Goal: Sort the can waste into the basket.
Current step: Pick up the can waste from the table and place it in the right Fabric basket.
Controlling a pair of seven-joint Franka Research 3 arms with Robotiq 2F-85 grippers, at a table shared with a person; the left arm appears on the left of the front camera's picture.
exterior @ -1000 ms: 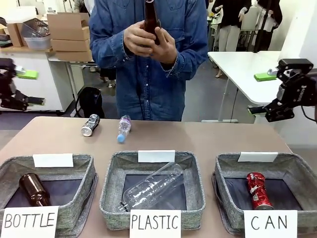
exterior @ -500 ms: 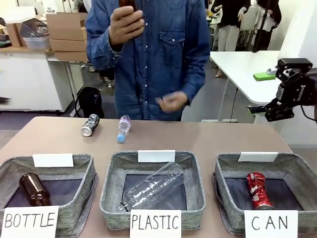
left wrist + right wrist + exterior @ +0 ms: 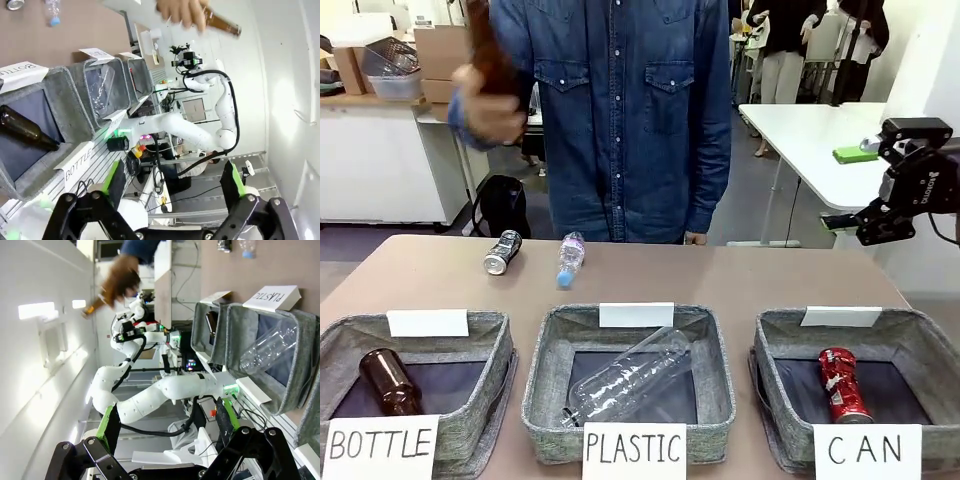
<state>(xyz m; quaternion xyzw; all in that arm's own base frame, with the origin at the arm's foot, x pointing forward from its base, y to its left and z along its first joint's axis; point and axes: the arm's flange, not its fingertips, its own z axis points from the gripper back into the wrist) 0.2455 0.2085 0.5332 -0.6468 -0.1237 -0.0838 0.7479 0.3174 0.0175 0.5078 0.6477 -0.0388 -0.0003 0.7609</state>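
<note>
- Along the bottom edge of the front view, three grey fabric baskets stand in a row, each with a white sign on its near wall.
- The CAN basket (image 3: pixel 930 330) is at lower right. The red can (image 3: pixel 842 385) lies on its dark bottom, a little dented, its length running near to far.
- The PLASTIC basket (image 3: pixel 545 400) is at bottom centre, with a clear plastic bottle (image 3: pixel 625 378) lying slantwise inside.
- The BOTTLE basket (image 3: pixel 492 395) is at lower left, with a brown bottle (image 3: pixel 388 382) lying in it.
- Beyond the baskets, left of centre on the brown table (image 3: pixel 770 275), the dark can (image 3: pixel 502 252) lies on its side, outside any basket and well apart from the CAN basket.
- Just to its right, apart from it, lies a small plastic bottle (image 3: pixel 567 260) with a blue cap.
- At the right edge of the frame, above table height, the right gripper (image 3: pixel 845 188) hangs with its jaws spread wide and nothing between them.
- In the left wrist view, the left gripper (image 3: pixel 174 182) rises from the bottom edge, its green pads far apart and empty.
- At the far side stands a person in a denim shirt (image 3: pixel 640 110). One hand (image 3: pixel 490 105), blurred at upper left, holds a second brown bottle (image 3: pixel 485 40) raised.
</note>
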